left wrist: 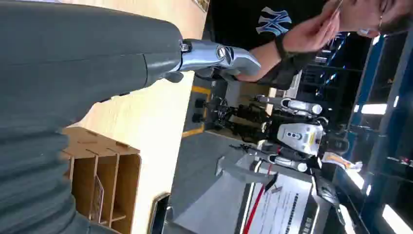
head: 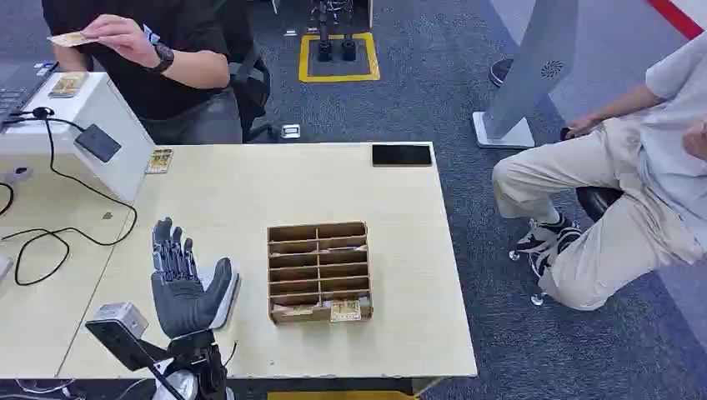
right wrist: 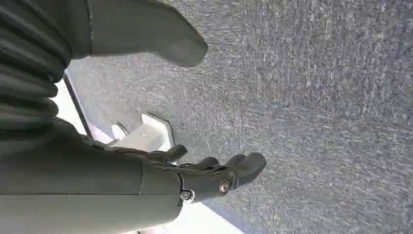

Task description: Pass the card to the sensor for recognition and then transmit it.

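From where I stand, the left robot hand (head: 185,283) is raised above the worktop (head: 225,192), fingers pointing up and spread, with nothing in it. The right robot hand (right wrist: 214,175) hangs over the grey carpet, its fingers lightly apart and also holding nothing. The card (head: 71,38) that belongs to the task is pinched by the person's hand (head: 121,35) in the black shirt, high behind the white sensor box (head: 92,125), well away from the robot. More cards lie in the wooden organizer (head: 319,271) just beside the left robot hand, two of them at its front row, and one small card (head: 159,160) rests on the worktop next to the box. I judge that such a card is very light, thin and quite stiff, with a smooth face that can slip easily; lying flat it is hard to lift. It is better to take it by a free edge, thumb on one face and a finger on the other, with gentle pressure so it does not bend or shoot out. A black phone (head: 402,154) lies at the far edge of the worktop, and another person sits at the right.
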`<control>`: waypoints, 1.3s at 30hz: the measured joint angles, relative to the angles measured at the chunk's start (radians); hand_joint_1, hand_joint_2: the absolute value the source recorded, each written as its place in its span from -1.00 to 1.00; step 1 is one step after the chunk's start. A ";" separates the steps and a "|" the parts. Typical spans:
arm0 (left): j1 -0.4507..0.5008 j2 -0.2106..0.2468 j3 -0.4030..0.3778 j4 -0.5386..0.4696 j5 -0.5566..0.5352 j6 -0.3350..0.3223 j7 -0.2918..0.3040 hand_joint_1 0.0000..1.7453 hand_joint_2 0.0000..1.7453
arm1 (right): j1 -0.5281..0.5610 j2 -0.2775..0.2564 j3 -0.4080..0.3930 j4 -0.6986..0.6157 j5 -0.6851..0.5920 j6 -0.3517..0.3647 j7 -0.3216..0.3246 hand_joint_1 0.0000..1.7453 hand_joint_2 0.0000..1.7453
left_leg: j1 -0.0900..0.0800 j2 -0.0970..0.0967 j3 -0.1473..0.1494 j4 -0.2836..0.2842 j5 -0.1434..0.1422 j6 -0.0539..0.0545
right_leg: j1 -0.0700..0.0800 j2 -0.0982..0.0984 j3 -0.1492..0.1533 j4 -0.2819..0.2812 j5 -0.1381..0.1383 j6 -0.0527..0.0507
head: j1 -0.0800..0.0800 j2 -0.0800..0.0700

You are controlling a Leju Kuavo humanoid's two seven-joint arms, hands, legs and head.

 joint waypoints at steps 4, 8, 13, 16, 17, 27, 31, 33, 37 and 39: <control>0.021 0.001 0.000 -0.025 0.016 -0.002 -0.011 -1.00 1.00 | 0.008 0.000 -0.004 0.000 0.001 0.000 0.008 -1.00 1.00 | 0.000 0.000 0.000 0.000 0.000 0.000 | 0.000 0.000 0.000 0.000 0.000 0.001 | 0.000 0.000; 0.025 0.002 0.000 -0.029 0.002 0.007 -0.014 -1.00 1.00 | 0.014 0.000 -0.005 -0.002 0.001 0.000 0.015 -1.00 1.00 | 0.000 0.000 0.000 0.000 0.000 0.000 | 0.000 0.000 0.000 0.000 0.000 0.001 | 0.000 0.000; 0.025 -0.007 0.000 -0.028 -0.013 0.055 -0.013 -1.00 1.00 | 0.018 0.000 -0.005 -0.003 0.017 -0.001 0.026 -1.00 1.00 | 0.000 0.000 0.000 0.000 0.000 0.000 | 0.000 0.000 0.000 0.000 0.000 0.001 | 0.000 0.000; 0.025 -0.012 0.000 -0.028 -0.003 0.101 -0.018 -1.00 1.00 | 0.020 0.000 -0.005 -0.007 0.036 -0.006 0.035 -1.00 1.00 | 0.000 0.000 0.000 0.000 0.000 0.000 | 0.000 0.000 0.000 0.000 0.000 0.001 | 0.000 0.000; 0.024 -0.015 0.000 -0.027 -0.016 0.128 -0.030 -1.00 1.00 | 0.021 0.000 -0.005 -0.008 0.045 -0.006 0.039 -1.00 1.00 | 0.000 0.000 0.000 0.000 0.000 0.000 | 0.000 0.000 0.000 0.000 0.000 0.001 | 0.000 0.000; -0.056 -0.168 0.187 0.114 -0.466 0.198 -0.071 -1.00 1.00 | 0.009 -0.009 -0.012 -0.010 0.113 0.018 0.028 -1.00 1.00 | 0.000 0.000 0.000 0.000 0.000 0.000 | 0.000 0.000 0.001 0.000 0.000 0.001 | 0.000 0.000; -0.064 -0.192 0.214 0.136 -0.468 0.200 -0.071 -1.00 1.00 | 0.009 -0.011 -0.013 -0.010 0.113 0.018 0.028 -1.00 1.00 | 0.000 0.000 0.000 0.000 0.000 0.000 | 0.000 0.000 0.001 0.000 0.000 0.001 | 0.000 0.000; -0.067 -0.201 0.224 0.145 -0.494 0.200 -0.068 -1.00 1.00 | 0.008 -0.013 -0.014 -0.010 0.119 0.019 0.024 -1.00 1.00 | 0.000 0.000 0.000 0.000 0.000 0.000 | 0.000 0.000 0.001 0.000 0.000 0.001 | 0.000 0.000; -0.110 -0.215 0.306 0.211 -0.796 0.200 -0.043 -1.00 1.00 | 0.000 -0.019 -0.013 -0.010 0.156 0.038 0.021 -1.00 1.00 | 0.000 0.000 0.000 0.000 0.000 0.000 | 0.000 0.000 0.000 0.000 0.000 0.001 | 0.000 0.000; -0.153 -0.220 0.368 0.255 -0.941 0.200 -0.025 -1.00 1.00 | -0.008 -0.023 -0.013 -0.008 0.174 0.052 0.023 -1.00 1.00 | 0.000 0.000 0.001 0.000 0.000 0.000 | 0.000 0.000 0.000 0.000 0.000 0.001 | 0.000 0.000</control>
